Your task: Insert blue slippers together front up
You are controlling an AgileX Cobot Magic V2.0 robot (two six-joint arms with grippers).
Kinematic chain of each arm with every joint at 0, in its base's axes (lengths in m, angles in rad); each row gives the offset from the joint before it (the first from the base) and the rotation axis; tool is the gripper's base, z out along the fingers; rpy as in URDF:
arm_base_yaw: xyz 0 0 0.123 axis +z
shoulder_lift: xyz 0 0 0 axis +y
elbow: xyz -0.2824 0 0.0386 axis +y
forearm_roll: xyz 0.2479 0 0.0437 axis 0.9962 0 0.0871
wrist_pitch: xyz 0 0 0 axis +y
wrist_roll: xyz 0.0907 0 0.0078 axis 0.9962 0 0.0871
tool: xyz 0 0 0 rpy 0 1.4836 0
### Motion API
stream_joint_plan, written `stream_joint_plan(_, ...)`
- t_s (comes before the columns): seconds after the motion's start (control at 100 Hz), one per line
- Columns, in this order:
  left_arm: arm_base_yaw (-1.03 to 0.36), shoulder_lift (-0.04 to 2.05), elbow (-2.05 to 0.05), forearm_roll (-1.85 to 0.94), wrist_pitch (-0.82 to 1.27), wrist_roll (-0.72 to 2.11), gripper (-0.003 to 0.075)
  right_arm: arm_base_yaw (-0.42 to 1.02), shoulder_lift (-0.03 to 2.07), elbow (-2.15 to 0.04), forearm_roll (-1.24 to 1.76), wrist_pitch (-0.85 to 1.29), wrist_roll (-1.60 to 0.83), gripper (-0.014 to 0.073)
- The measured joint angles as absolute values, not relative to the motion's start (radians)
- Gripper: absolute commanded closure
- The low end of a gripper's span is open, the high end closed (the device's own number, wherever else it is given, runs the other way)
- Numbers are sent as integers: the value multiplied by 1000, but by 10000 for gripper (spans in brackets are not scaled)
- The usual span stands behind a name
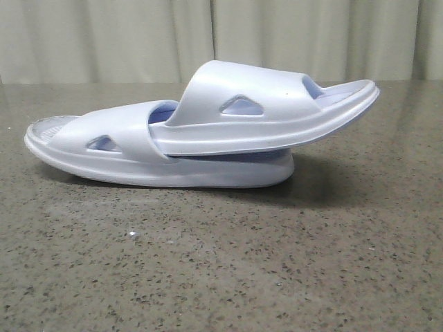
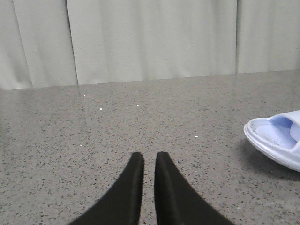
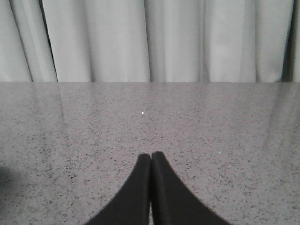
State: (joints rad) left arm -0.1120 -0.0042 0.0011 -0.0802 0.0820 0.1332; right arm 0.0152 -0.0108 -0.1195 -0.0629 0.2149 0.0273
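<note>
With pale blue moulded foam slippers [image 1: 208,131] already nested, upper toe toward 3 o'clock: keep left gripper [image 2: 149,159] nearly clenched, right gripper [image 3: 151,157] clenched, both empty, clear of pair on speckled grey table [image 1: 221,277].

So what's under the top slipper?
The other slipper: the top slipper is pushed through its strap and rests on its footbed. Most of that footbed is covered.

Curtained lab bench [image 1: 221,277], speckled stone.
</note>
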Motion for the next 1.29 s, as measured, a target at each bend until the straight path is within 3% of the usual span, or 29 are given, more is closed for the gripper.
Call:
stream_joint_plan(0.38,-112,-4,1,-80,82,133,704,15,-11,10,-58,102,25,701)
stream_joint_plan(1.29,-112,-4,1,-80,82,133,704,15,-11,10,-56,58,25,701)
